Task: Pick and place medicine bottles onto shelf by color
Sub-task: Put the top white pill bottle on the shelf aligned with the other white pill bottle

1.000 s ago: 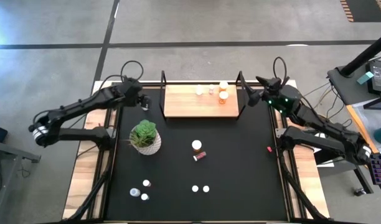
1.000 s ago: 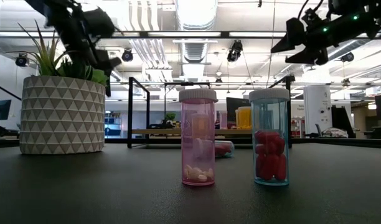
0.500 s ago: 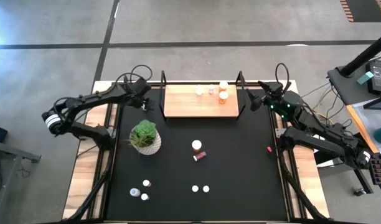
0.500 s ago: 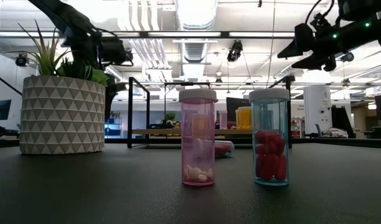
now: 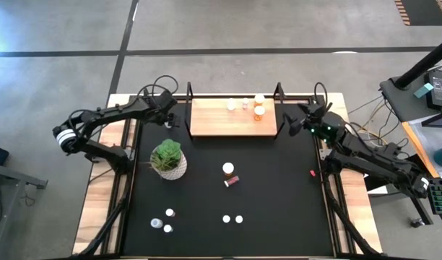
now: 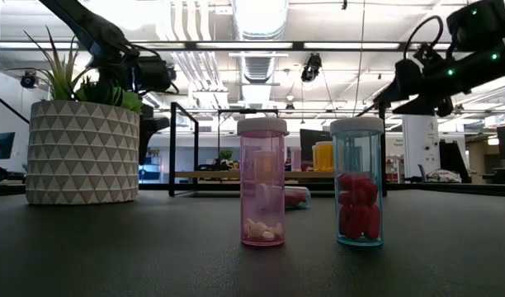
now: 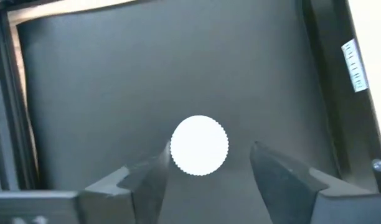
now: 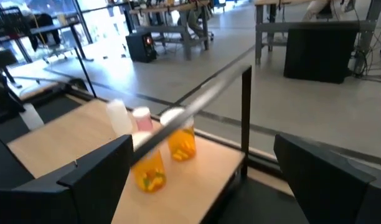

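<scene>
My left gripper (image 7: 206,177) is hanging over the table's (image 5: 279,188) far-left corner with one white-capped bottle (image 7: 199,145) sitting between my parted fingers. The shelf's (image 5: 214,123) black end frame (image 5: 188,108) is blocking me at three o'clock, and the potted plant (image 5: 168,159) is standing near at six. My right gripper (image 5: 292,124) is waiting beside the shelf's other frame (image 5: 279,108), whose bar (image 8: 197,109) is crossing in front of the orange bottles (image 8: 181,140).

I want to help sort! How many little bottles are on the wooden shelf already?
4 on the shelf, toward its right end: white bottle, pink bottle, two orange bottles. None look hidden.
</scene>
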Robot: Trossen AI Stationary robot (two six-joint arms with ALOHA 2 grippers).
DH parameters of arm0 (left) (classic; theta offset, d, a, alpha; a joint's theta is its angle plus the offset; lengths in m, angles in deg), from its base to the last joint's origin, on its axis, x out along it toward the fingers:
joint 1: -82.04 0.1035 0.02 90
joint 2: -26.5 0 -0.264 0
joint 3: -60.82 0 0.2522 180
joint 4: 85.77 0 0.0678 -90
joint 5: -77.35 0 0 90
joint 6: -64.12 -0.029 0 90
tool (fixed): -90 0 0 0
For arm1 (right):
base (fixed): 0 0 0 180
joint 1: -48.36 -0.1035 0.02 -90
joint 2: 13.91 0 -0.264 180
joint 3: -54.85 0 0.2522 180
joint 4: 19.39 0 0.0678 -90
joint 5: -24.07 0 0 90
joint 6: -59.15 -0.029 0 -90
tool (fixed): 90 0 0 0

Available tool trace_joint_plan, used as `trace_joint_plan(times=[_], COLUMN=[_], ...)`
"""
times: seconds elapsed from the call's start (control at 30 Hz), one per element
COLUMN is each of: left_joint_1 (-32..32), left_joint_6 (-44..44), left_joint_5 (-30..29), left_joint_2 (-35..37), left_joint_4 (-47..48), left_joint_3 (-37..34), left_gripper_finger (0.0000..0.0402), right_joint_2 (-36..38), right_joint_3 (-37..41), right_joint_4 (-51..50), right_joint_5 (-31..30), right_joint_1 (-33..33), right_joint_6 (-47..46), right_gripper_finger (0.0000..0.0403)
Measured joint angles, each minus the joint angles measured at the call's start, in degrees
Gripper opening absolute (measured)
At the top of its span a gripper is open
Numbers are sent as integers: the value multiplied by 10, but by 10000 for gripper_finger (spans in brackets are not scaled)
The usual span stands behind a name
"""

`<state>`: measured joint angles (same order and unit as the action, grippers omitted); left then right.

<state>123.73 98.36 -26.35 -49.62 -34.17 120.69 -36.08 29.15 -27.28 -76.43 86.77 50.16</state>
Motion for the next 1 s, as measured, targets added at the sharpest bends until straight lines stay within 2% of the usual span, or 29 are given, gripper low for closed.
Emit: trace_joint_plan(times=[0.23,0.37,0.63,1.0], left_joint_1=[3,3,3,3], left_joint_6=[1,1,1,-1], left_joint_5=[0,-1,3,-18], left_joint_2=[-8,-7,2,57], left_joint_4=[-2,-5,-18,-11], left_joint_3=[-1,0,11,40], left_gripper_finger=[127,99,90,90], right_joint_2=[0,0,0,0], right_joint_3=[25,30,30,30], right_joint_4=[-3,-3,-1,0], right_joint_5=[0,0,0,0], right_joint_1=[0,0,0,0], right_joint_6=[0,0,0,0], right_gripper_finger=[380,380,380,380])
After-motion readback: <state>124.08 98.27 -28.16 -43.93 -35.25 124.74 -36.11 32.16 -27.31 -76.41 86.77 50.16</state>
